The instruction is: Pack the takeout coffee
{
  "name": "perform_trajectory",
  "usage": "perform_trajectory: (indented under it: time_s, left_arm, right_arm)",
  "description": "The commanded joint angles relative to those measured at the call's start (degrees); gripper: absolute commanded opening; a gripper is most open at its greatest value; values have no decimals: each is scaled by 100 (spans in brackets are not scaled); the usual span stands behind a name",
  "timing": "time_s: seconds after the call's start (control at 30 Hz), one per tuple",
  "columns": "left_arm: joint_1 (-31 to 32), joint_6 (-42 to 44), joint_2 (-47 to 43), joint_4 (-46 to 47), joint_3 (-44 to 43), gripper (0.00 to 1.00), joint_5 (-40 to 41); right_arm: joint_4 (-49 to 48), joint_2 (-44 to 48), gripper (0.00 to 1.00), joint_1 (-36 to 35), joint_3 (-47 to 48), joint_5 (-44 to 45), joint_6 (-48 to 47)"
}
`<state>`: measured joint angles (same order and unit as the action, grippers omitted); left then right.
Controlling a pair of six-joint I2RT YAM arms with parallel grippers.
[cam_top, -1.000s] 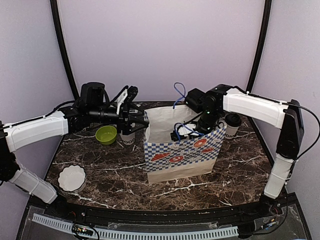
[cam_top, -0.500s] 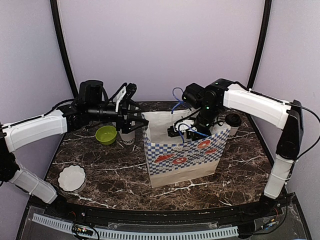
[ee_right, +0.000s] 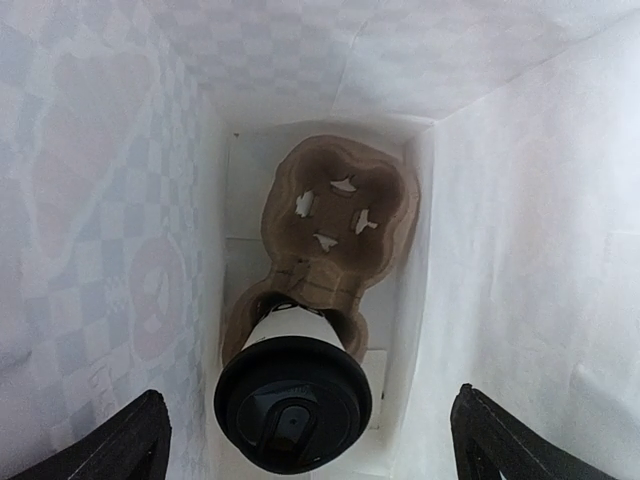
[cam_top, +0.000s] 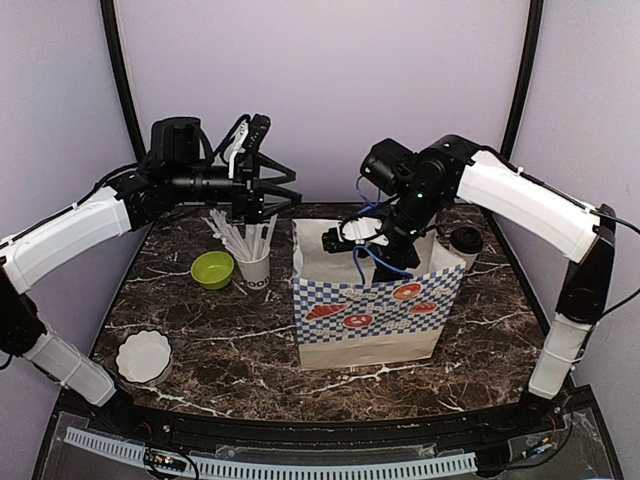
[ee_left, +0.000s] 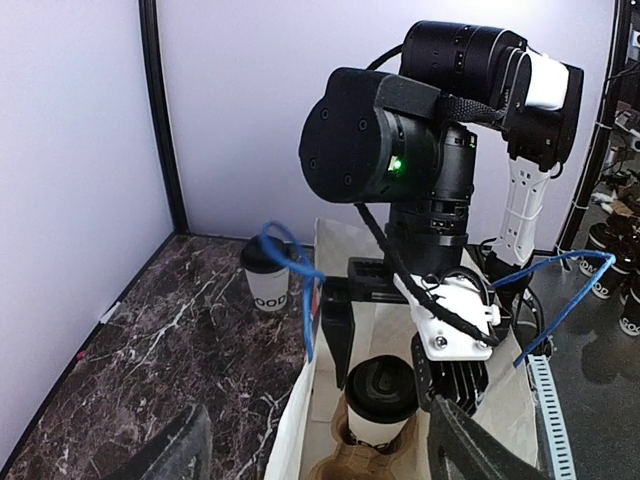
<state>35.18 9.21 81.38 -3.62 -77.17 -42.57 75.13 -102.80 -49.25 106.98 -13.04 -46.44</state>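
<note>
One cup (ee_right: 292, 400) was packed in the bag (cam_top: 370, 310); the second cup (cam_top: 465, 245) was not yet in.
The packed cup sat in the carrier's (ee_right: 345, 215) 3 o'clock socket, and the second cup stood at the bag's 2 o'clock. The right gripper (cam_top: 360, 247) hung wide open and empty over the bag; the left gripper (cam_top: 285, 186) was spread and empty at the bag's 10 o'clock. The right gripper would do best to rise straight, clear of the paper rim, grip the second cup below its lid, then lower it into the free 9 o'clock socket. Whether the packed cup was fully seated was hard to tell, and its lettering was hidden.
</note>
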Motion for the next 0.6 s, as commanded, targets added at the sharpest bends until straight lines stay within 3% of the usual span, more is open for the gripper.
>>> perform_trajectory:
  time_s: [0.0, 0.27, 0.57]
  left_arm:
    - [-29, -223, 422, -485, -511, 75, -378]
    - [172, -363, 1476, -823, -1609, 70, -792]
    - [826, 372, 2560, -2189, -2951, 65, -21]
  right_arm:
    - [-15, 320, 98, -21, 220, 41, -9]
    - [-4, 697, 98, -6, 698, 307, -220]
    - [-494, 1746, 99, 577, 415, 661, -421]
